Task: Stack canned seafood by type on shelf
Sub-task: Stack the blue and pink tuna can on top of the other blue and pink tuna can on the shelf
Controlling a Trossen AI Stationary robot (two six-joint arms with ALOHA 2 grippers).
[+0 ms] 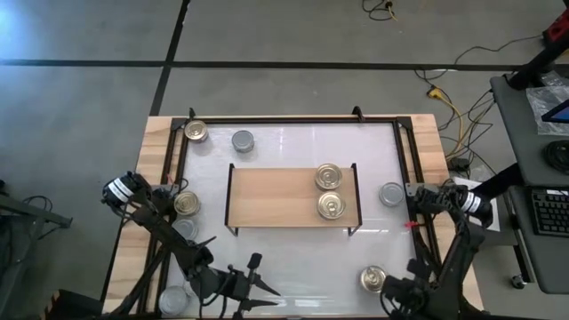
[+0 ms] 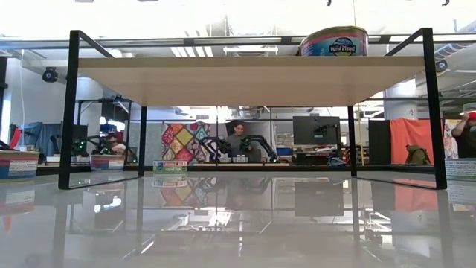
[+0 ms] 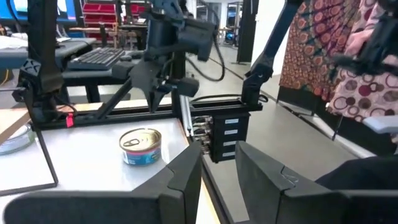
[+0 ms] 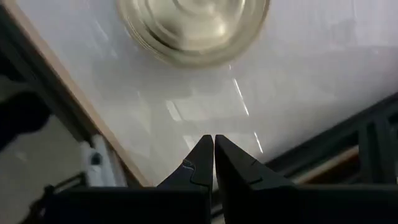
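Up close, the right end effector [image 4: 213, 163] shows its fingers pressed together on nothing, poised over the white surface [image 4: 311, 74] just short of a gold-topped can [image 4: 193, 28]. From above, that can [image 1: 373, 279] sits near the front right corner. The left end effector [image 3: 217, 174], slightly parted and empty, hangs at the front left; its camera sees the same can [image 3: 140, 146] across the surface. Overhead, two gold cans [image 1: 328, 176] rest on the shelf [image 1: 267, 197]; the low view shows only one, perhaps hiding the other.
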